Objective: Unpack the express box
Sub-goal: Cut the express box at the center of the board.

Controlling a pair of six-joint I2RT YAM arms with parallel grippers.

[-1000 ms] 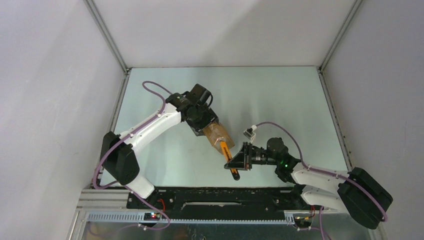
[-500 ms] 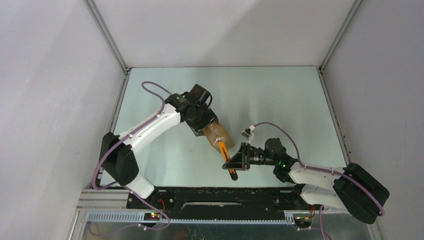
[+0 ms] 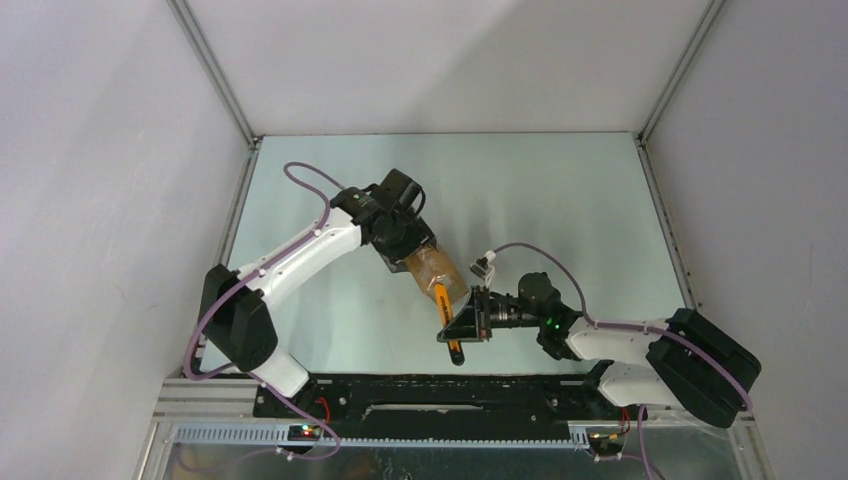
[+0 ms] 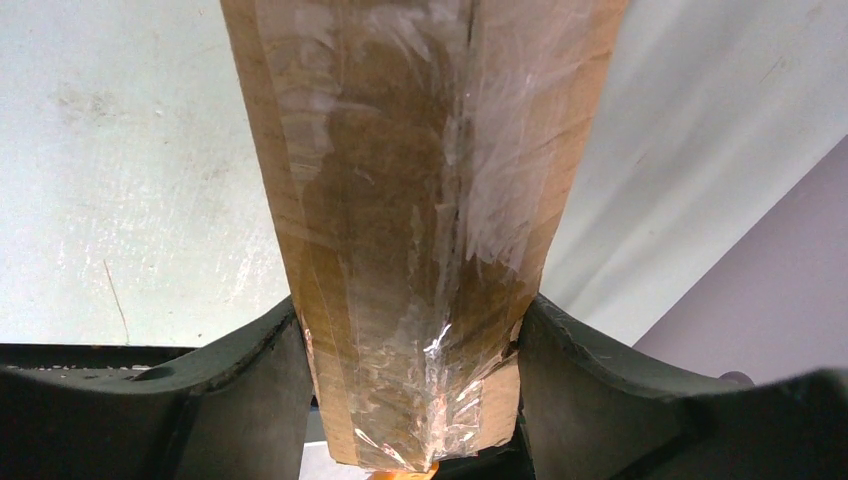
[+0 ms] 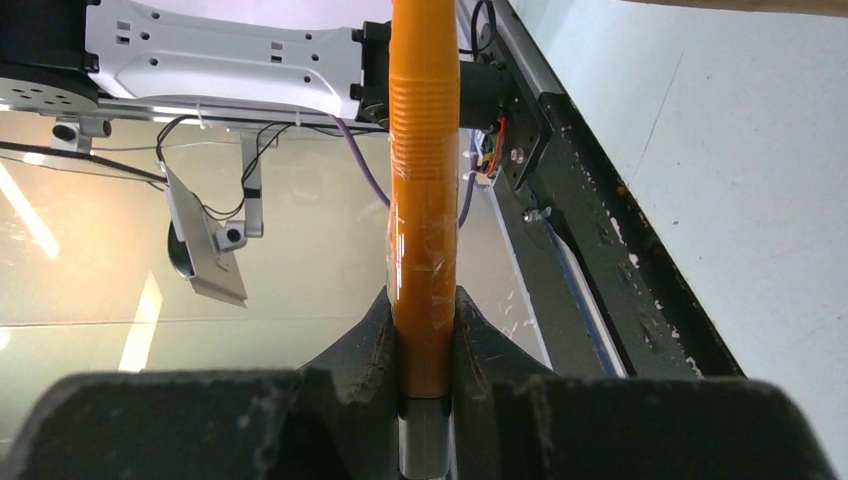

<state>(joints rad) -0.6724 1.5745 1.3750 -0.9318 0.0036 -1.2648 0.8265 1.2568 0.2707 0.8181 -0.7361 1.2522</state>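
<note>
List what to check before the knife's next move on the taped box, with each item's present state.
1. Box grip: left gripper clamps the express box from both sides: ok.
2. Tool grip: right gripper is shut on the utility knife: ok.
3. Access: the tape over the seam is exposed between the fingers: ok.
4. Knife tip touching the box: cannot tell; they only overlap in the top view.
5. Blade extended: cannot tell; the tip is outside the right wrist view.

Express box top off-frame, L cam
</note>
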